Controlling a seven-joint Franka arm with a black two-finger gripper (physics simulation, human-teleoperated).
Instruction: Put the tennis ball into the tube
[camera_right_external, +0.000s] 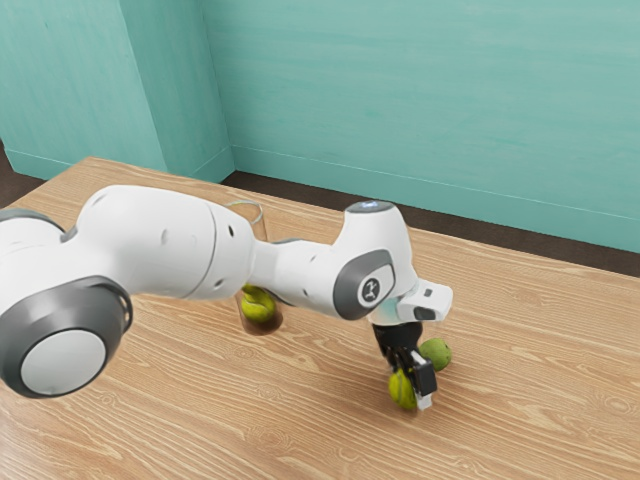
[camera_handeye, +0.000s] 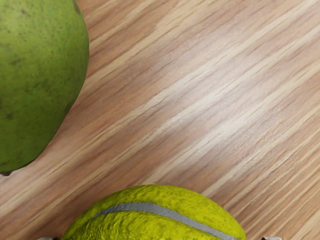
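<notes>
Tennis ball (camera_handeye: 155, 222): probably light, springy, fuzzy enough to grip. Take it across the middle. Jaws at ball, can't tell whether clenched.

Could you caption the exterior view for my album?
White robot arm, its black end effector at a yellow tennis ball, near a round green fruit on a wooden table.
</notes>
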